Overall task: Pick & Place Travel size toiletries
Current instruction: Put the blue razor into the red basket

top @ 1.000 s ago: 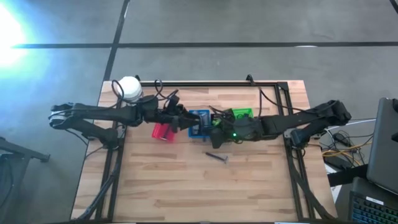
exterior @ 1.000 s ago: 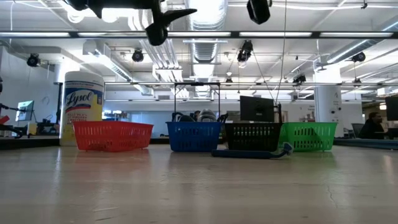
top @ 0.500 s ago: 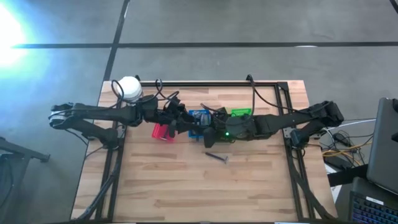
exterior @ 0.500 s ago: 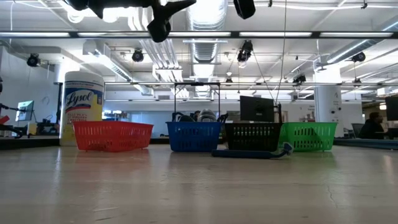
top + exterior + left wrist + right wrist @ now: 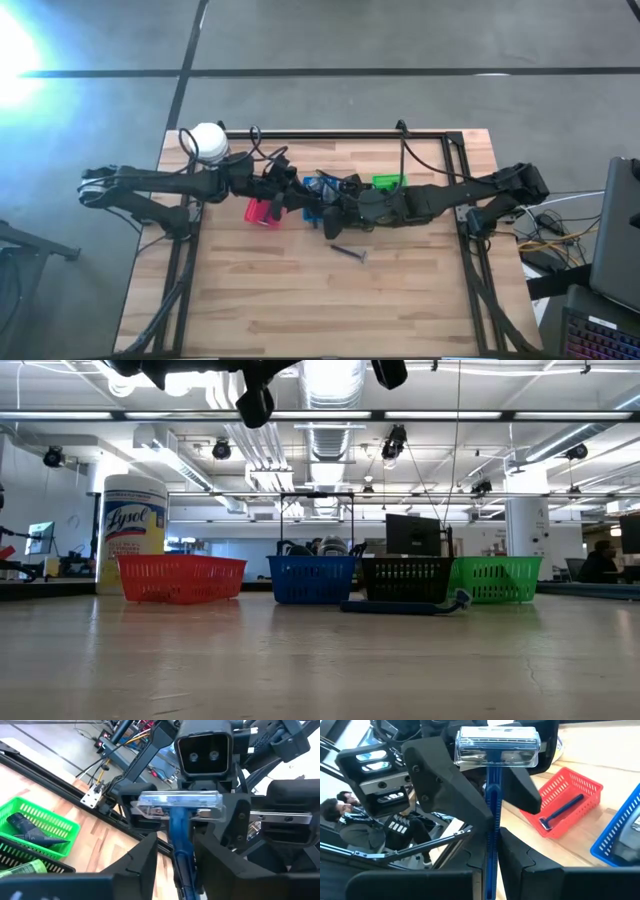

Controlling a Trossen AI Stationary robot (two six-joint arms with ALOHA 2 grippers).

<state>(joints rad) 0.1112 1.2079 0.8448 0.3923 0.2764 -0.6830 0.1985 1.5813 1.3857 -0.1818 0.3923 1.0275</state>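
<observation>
The red basket (image 5: 563,802) holds one blue razor (image 5: 562,811). The green basket (image 5: 37,827) holds dark items. Right claw (image 5: 492,851) clamped on a razor (image 5: 495,750); left claw (image 5: 172,851) closing around it.

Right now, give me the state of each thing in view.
held razor, off the table, between both grippers
right gripper, shut on held razor
left gripper, open around the held razor's handle
loose razor, lying on table
red basket, holding one blue razor
Lysol jar, upright, lid on
</observation>
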